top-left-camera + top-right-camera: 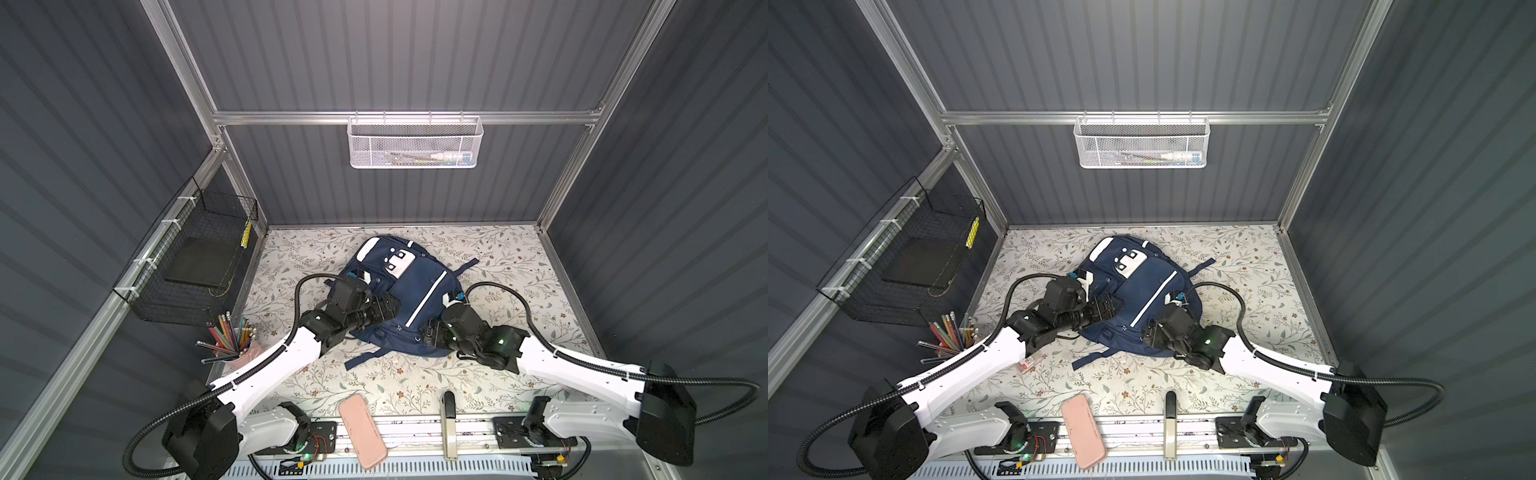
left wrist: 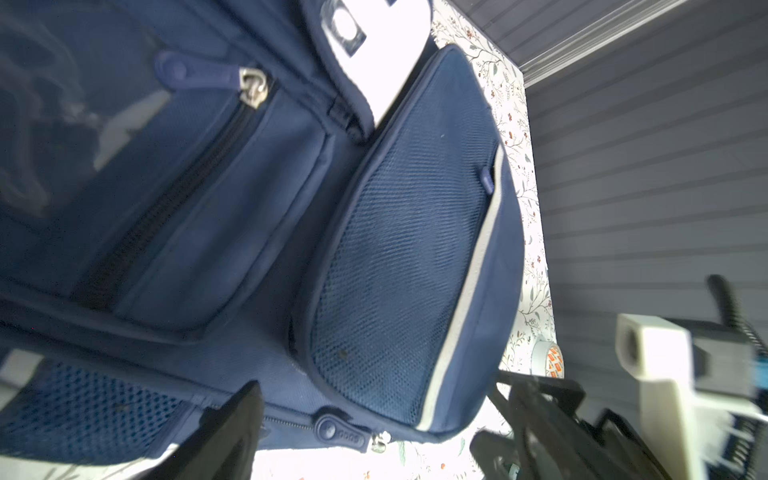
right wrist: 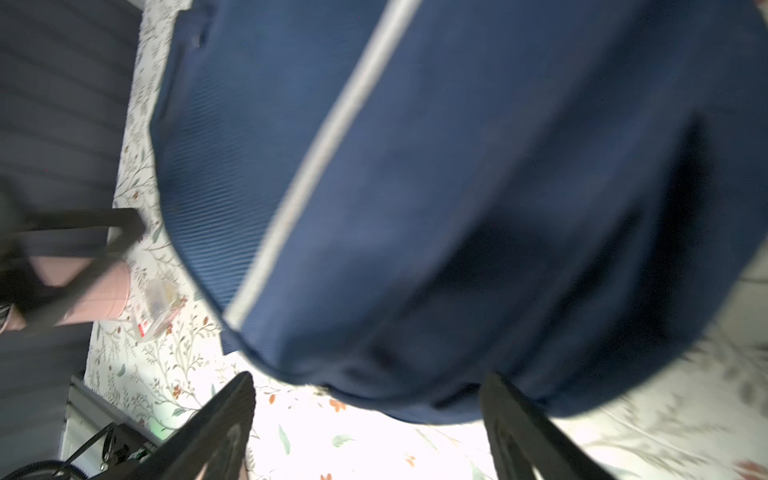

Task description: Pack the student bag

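Observation:
The student bag (image 1: 419, 291) (image 1: 1142, 291), navy with white stripes and patches, lies flat in the middle of the floral table in both top views. My left gripper (image 1: 386, 308) (image 1: 1109, 307) hovers over its front left part. In the left wrist view my left gripper (image 2: 382, 399) is open, jaws wide apart, above a zipper pull (image 2: 337, 431) at the edge of a mesh pocket (image 2: 399, 257). My right gripper (image 1: 428, 332) (image 1: 1148, 332) sits at the bag's near right edge. The right wrist view shows it (image 3: 368, 390) open, the bag's hem (image 3: 374, 361) just beyond its fingertips, nothing held.
A pink case (image 1: 362, 432) and a cream-and-black tool (image 1: 449, 424) lie at the table's front edge. A cup of pencils (image 1: 232, 336) stands front left, with a black wire basket (image 1: 191, 266) on the left wall. A white mesh basket (image 1: 415, 143) hangs at the back.

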Robot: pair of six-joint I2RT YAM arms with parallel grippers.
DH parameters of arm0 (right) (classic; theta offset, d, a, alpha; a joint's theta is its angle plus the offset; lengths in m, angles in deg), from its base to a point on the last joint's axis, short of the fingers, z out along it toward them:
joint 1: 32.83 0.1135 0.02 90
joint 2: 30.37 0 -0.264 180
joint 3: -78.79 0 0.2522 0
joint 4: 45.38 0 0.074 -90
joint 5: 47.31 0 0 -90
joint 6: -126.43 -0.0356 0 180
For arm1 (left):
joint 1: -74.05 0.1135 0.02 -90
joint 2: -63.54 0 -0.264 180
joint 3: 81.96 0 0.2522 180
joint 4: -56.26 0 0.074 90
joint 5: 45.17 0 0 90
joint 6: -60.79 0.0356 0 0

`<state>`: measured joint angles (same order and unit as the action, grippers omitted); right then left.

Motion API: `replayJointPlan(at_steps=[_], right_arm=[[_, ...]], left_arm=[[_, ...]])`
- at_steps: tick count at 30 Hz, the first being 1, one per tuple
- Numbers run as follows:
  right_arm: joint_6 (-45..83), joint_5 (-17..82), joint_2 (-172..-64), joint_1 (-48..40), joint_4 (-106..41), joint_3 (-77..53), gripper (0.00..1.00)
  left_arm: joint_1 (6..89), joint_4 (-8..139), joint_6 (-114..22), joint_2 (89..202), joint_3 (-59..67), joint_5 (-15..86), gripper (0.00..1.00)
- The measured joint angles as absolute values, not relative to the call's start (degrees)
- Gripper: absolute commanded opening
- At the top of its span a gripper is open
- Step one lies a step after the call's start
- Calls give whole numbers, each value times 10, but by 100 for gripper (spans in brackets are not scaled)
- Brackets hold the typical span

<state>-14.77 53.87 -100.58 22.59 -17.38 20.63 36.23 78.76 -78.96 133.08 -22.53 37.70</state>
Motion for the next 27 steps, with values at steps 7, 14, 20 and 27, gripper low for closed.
replayJointPlan(at_steps=[7, 14, 20, 27], right_arm=[[-157, 562, -1053, 293, -214, 202, 83], [-188, 565, -1098, 310, -255, 189, 81], [-226, 599, -1117, 310, -296, 191, 80], [-252, 611, -1139, 279, -292, 171, 68]], left_arm=[[362, 722, -814, 1383, -230, 370, 53], [363, 705, -824, 1413, -231, 347, 13], [363, 699, -830, 1413, -230, 333, 5], [363, 691, -839, 1414, -230, 327, 0]])
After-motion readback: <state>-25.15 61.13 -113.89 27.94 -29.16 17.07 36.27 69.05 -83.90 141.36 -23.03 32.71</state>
